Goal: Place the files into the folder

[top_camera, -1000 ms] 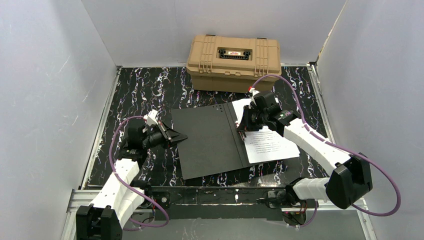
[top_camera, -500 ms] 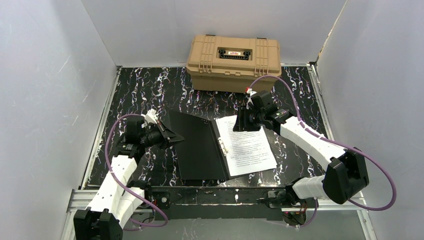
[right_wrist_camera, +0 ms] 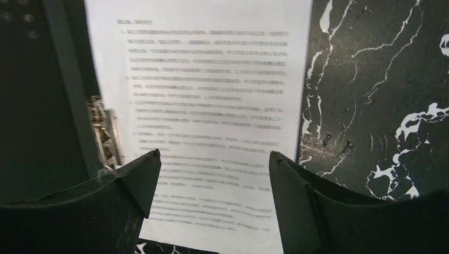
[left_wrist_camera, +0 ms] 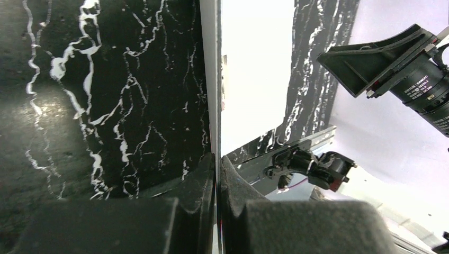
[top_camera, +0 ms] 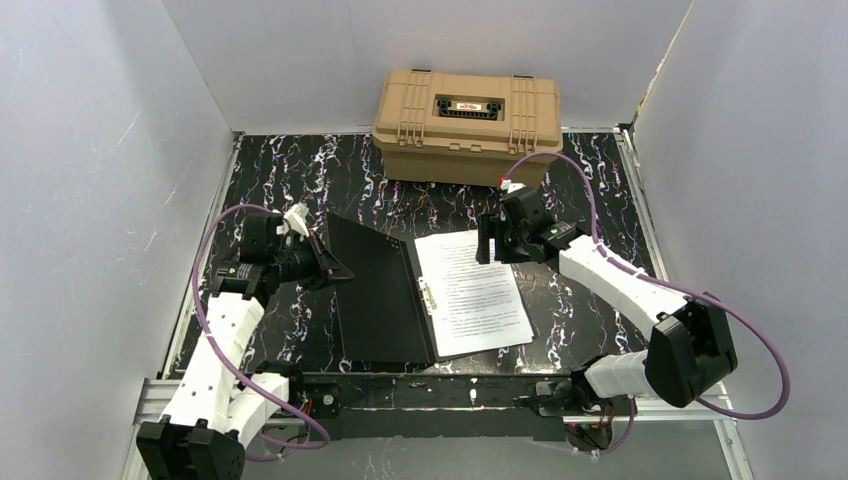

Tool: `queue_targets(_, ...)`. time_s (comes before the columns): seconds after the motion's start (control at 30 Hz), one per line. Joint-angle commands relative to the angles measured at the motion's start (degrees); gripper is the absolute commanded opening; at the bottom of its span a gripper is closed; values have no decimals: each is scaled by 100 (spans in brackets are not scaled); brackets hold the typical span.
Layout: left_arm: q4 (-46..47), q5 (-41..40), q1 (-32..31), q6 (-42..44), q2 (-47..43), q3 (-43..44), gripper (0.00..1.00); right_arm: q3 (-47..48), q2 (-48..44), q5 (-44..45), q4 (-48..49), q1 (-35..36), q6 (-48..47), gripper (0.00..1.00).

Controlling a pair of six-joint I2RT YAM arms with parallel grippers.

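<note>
I risk skewing the files (top_camera: 472, 292) if my left gripper (top_camera: 326, 263), pinching the folder (top_camera: 375, 300), slips; my right gripper (right_wrist_camera: 212, 165) hangs wide.

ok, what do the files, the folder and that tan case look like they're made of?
Files: thin matte white paper, printed text lines. Folder: stiff matte black board or plastic, can't tell which; shiny metal clip at the spine. Tan case: moulded hard plastic, ribbed lid and latches.
</note>
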Motion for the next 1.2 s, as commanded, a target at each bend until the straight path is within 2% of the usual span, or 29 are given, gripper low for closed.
queue_targets(0.0,-1060,-405,15,680,97,596,0,-261,160,317,152,11,-83,84)
queue_targets(0.37,-1989,-818,15,1293,347,1350,0,-956,591,-467,931,45,231,89)
queue_targets(0.6,-2121,-1083,15,1386,417,1578,0,-1300,774,-789,1294,97,434,90)
queue_targets(0.73,-2064,-856,15,1425,474,1644,1,-1453,794,-937,1465,154,560,90)
queue_targets(0.9,-1904,-479,14,1450,499,1689,15,-1632,809,-1233,1690,197,706,90)
queue_targets(1.17,-1302,427,4,1247,418,1541,52,-1827,816,-1594,2008,269,952,89)
